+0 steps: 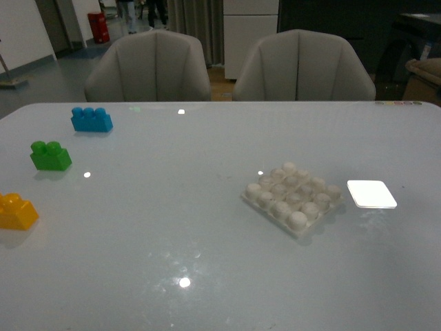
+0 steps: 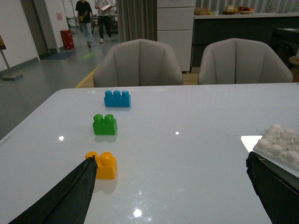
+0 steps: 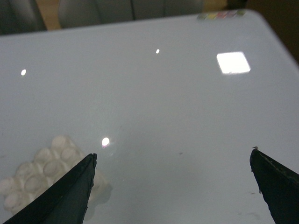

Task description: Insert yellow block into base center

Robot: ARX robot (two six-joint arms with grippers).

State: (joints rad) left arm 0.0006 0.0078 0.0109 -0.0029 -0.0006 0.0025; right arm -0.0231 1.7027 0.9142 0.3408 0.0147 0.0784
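The yellow block [image 1: 16, 211] stands on the table [image 1: 172, 234] at the far left, near the robot's side, with its two studs up. Its long axis runs about across the table, from left to right. In the front view the picture edge cuts part of it. Behind it, in a row going away from the robot, stand the green brick [image 1: 49, 155] and then the blue brick [image 1: 91, 118], each apart from the others.

The base [image 1: 293, 198] lies flat, well apart to the right, turned so that one corner points toward the robot. I can see every stud of its grid. Just beside it on the right is a bright white patch [image 1: 371, 194].

The left gripper [image 2: 169, 157] has its fingers wide apart and holds nothing. The right gripper [image 3: 174, 154] is also spread wide, with only table surface between its fingers.
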